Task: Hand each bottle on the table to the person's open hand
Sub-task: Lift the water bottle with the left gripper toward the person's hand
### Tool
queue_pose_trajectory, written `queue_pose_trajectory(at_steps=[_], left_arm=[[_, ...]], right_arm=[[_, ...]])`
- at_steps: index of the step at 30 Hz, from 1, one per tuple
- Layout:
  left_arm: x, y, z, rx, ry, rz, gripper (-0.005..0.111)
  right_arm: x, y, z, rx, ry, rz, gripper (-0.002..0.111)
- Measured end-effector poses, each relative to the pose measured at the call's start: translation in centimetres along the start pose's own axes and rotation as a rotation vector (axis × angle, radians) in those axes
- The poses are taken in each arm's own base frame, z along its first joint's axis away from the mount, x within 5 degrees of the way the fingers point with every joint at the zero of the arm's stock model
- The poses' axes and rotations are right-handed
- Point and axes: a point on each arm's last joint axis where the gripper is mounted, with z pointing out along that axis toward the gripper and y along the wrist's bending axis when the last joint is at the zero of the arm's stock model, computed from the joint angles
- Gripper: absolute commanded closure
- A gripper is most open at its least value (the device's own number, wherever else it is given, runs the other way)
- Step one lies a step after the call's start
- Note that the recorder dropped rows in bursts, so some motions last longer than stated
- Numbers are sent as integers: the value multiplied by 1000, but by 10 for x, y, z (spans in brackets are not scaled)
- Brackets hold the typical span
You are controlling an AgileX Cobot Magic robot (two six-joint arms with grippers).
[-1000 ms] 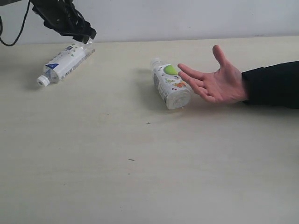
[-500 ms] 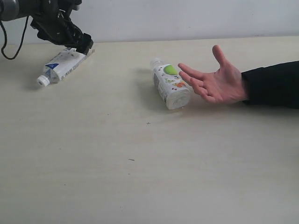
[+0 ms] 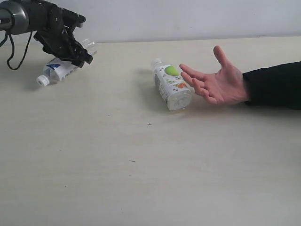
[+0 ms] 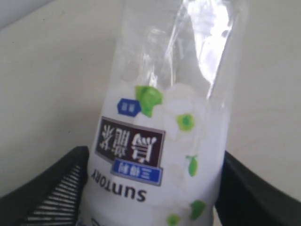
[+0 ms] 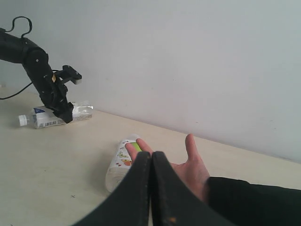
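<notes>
The white-blue label bottle (image 3: 56, 70) lies on its side at the far left of the table (image 3: 141, 179). My left gripper (image 3: 70, 52) is down over its body. In the left wrist view the bottle (image 4: 160, 141) fills the space between the two fingers (image 4: 51, 193), which stand open close on either side. The small white bottle with green fruit (image 3: 171, 87) lies at mid-table, beside the fingertips of the person's open hand (image 3: 221, 84). My right gripper (image 5: 151, 157) is shut and empty, hanging back from the hand (image 5: 193, 167). No other bottles are in view.
The black sleeve (image 3: 275, 84) reaches in from the right edge. A pale wall (image 3: 188, 19) runs behind the table's far edge. A black cable (image 3: 14, 52) hangs from the left arm.
My left gripper has come down and toward the bottle's middle, from above its base to astride its body. Bottles and hand have stayed put.
</notes>
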Motion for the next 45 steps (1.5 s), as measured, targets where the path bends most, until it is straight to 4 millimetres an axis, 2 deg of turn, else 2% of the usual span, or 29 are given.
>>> queue_pose_trajectory(at_steps=[5, 10, 15, 20, 23, 29, 35, 40, 45], left_arm=[[-6, 9, -20, -45, -3, 33, 107], [-19, 17, -63, -31, -33, 30, 107], [-28, 1, -104, 52, -28, 128, 107], [-32, -39, -138, 111, -1, 366, 107], [-35, -71, -157, 141, -13, 503, 107], [-40, -148, -200, 183, -138, 886, 107], [-32, -215, -225, 204, -255, 1328, 107], [-24, -254, -242, 185, -350, 1664, 107], [-20, -277, -254, 126, -452, 1884, 107]], right_arm=[[0, 0, 0, 0, 0, 0, 108], [0, 0, 0, 0, 0, 0, 108], [0, 0, 0, 0, 0, 0, 108], [0, 0, 0, 0, 0, 0, 108], [0, 0, 0, 0, 0, 0, 108], [0, 0, 0, 0, 0, 0, 108], [0, 0, 0, 0, 0, 0, 108], [0, 0, 0, 0, 0, 0, 108], [0, 0, 0, 0, 0, 0, 108]])
